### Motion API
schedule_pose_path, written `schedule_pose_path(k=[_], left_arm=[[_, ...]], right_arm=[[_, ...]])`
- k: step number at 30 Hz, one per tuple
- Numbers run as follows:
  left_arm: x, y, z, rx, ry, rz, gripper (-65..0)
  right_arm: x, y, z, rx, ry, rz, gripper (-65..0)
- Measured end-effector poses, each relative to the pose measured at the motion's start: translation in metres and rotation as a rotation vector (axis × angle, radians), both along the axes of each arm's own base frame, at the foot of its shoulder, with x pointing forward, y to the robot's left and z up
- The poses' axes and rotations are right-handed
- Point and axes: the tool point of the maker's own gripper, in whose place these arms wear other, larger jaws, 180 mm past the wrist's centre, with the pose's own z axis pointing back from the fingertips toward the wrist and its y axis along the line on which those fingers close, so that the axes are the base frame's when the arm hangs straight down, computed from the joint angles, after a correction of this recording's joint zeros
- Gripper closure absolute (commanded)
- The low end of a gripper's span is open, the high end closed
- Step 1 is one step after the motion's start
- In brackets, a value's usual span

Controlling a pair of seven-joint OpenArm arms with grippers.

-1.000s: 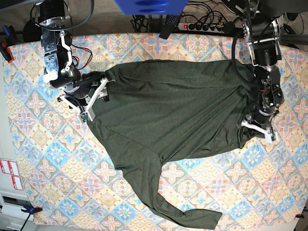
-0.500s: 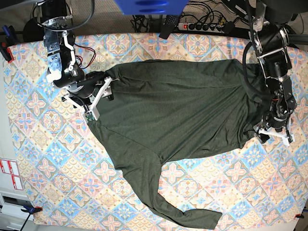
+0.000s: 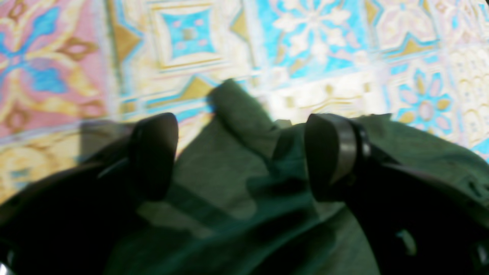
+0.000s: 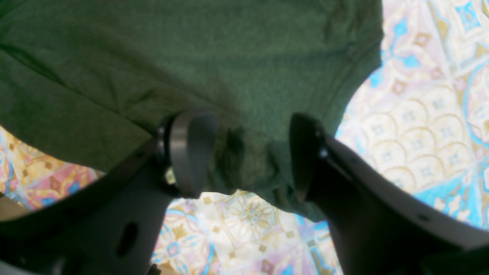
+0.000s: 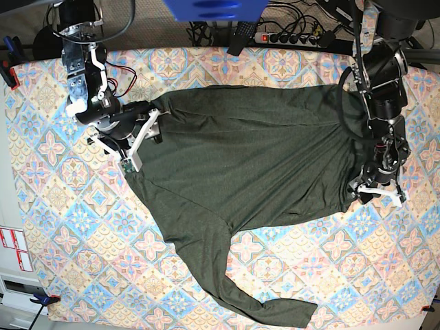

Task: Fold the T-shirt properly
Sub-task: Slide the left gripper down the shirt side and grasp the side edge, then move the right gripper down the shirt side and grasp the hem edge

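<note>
T-shirt (image 5: 254, 151) edges lie between both tools' parted jaws.

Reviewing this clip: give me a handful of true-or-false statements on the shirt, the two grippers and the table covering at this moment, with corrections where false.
1. The T-shirt is spread out on the patterned tablecloth, not yet folded. True.
2. The left gripper is clamped shut on the fabric. False: its jaws stand apart, with shirt fabric lying between them.
3. The right gripper is open at the shirt's edge. True.
4. One long sleeve trails toward the near edge of the table in the base view. True.
5. The shirt carries a large printed logo. False: the olive-green fabric looks plain.
6. A second garment lies beside the shirt. False: only one garment shows.
</note>
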Motion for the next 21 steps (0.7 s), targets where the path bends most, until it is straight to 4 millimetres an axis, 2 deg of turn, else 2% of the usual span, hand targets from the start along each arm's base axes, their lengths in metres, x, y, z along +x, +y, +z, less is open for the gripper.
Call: schedule_pose_path(k=[3, 5, 10, 13, 14, 21], left_arm=[[0.004, -0.012, -0.003, 0.004, -0.004, -0.022, -48.6], [0.008, -0.024, -0.005, 0.016, 0.004, -0.058, -42.1], [0.014, -0.054, -0.011, 0.014, 0.013, -0.137, -17.5], [0.016, -0.064, -0.013, 0.001, 0.012, -0.150, -1.9], [0.015, -0.063, -0.013, 0.001, 0.012, -0.151, 0.0], [0.014, -0.059, -0.012, 0.003, 0.017, -0.152, 0.0]], right_arm=[[0.002, 0.001, 0.003, 0.003, -0.012, 0.002, -32.5], [0.001, 0.001, 0.002, 0.002, -0.009, 0.002, -32.5], [0.002, 0.000, 0.002, 0.002, -0.010, 0.001, -32.5], [0.002, 0.000, 0.003, 0.002, -0.010, 0.001, -32.5], [0.002, 0.000, 0.003, 0.001, -0.010, 0.001, -32.5], [0.004, -0.001, 0.004, 0.002, -0.018, -0.001, -32.5]])
